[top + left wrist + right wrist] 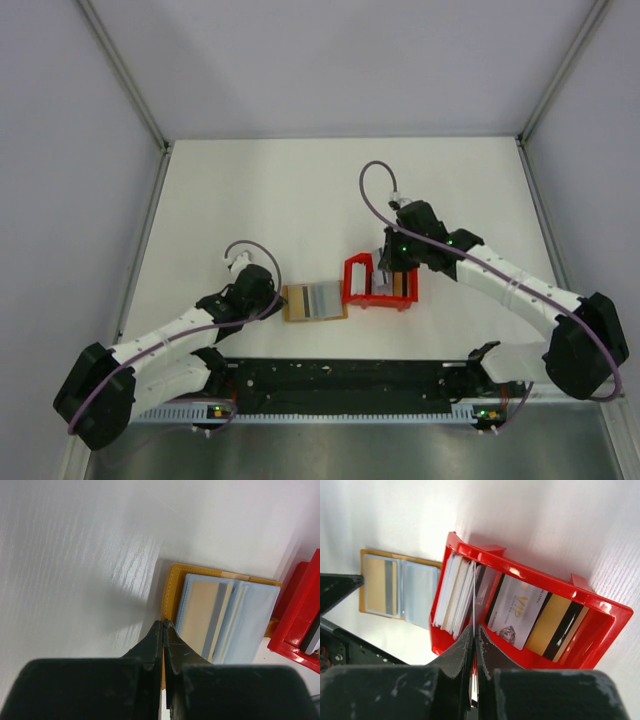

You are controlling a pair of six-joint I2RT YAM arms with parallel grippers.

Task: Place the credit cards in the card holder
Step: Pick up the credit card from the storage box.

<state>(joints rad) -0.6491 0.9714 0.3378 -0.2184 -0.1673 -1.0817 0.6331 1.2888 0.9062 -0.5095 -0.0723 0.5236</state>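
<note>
Left fingers (150, 647) and right fingers (461, 652) tightly together.

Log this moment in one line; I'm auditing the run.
left gripper: shut, at card holder edge | right gripper: shut, at red tray | credit cards: one in right gripper, rest in tray

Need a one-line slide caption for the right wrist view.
Right claw shut over the red tray of credit cards, with the open card holder lying beside it on the white table.
</note>
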